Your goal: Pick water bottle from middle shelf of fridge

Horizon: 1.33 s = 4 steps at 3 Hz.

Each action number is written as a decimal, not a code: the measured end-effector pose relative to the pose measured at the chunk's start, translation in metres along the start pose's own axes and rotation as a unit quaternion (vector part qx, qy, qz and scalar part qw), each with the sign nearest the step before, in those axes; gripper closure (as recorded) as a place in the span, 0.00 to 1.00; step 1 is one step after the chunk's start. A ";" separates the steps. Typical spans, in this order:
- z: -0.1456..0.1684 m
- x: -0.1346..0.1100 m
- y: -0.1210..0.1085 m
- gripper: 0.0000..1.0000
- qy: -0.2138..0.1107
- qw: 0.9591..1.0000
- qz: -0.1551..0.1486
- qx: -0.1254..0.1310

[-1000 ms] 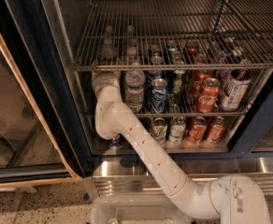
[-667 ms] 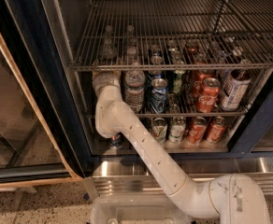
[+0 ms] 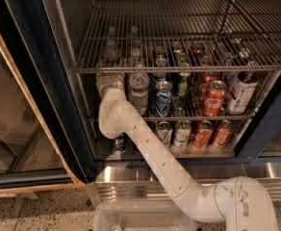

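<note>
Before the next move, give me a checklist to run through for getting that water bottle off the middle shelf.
1. Fridge open to the arm: ok.
2. Water bottle upright on the middle shelf: ok.
3. Gripper at bottle height: ok; it sits at the shelf's left end, beside the bottle.
4. Gripper around the bottle: not ok; it is to the bottle's left, and the wrist hides its front.
5. Room on the bottle's right: not ok; a blue can stands close beside it.
6. Headroom under the upper rack: cannot tell.
</note>
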State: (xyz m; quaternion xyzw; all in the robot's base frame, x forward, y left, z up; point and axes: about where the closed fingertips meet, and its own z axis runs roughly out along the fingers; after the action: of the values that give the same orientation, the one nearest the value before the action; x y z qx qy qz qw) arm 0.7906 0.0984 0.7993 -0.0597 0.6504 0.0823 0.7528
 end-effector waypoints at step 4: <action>0.022 0.023 -0.006 0.22 0.038 0.999 0.000 -0.002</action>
State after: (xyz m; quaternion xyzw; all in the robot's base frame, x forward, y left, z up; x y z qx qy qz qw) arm 0.8159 0.0974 0.7797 -0.0647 0.6785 0.0813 0.7272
